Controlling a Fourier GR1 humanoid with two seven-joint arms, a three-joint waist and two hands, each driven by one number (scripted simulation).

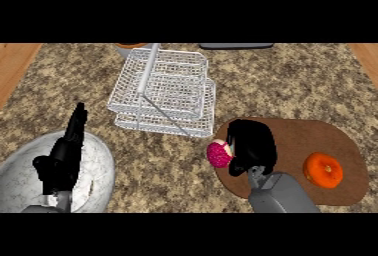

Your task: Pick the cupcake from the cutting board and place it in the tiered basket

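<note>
Your right hand (pixel 255 145) is on the left part of the brown, rounded wooden cutting board (pixel 303 137), with its grey forearm (pixel 284 195) coming up over the board's near edge. The black fingers are curled, and the small pink-topped cupcake (pixel 218 154) sits between them and the thumb, so the hand is gripping the cupcake. The cupcake shows at the board's left rim, partly hidden by the hand. You cannot tell from this view whether it is lifted or resting on the wood.

On the right part of the cutting board, well apart from the hand, lies a round orange item with a dimple in its middle (pixel 322 170).

The white wire tiered basket (pixel 166 95) stands on the speckled stone tabletop (pixel 295 85), beyond the board and up to its left. The basket's near corner is just beside the board's far left rim.

Your left hand (pixel 63 155) is far to the left of the cutting board, fingers straight and holding nothing, resting above a white marbled plate (pixel 100 172).

Beyond the board, at the far edge of the tabletop, an orange-brown rim (pixel 133 45) and a dark grey flat thing (pixel 236 46) are cut off, and you cannot tell what they are.
</note>
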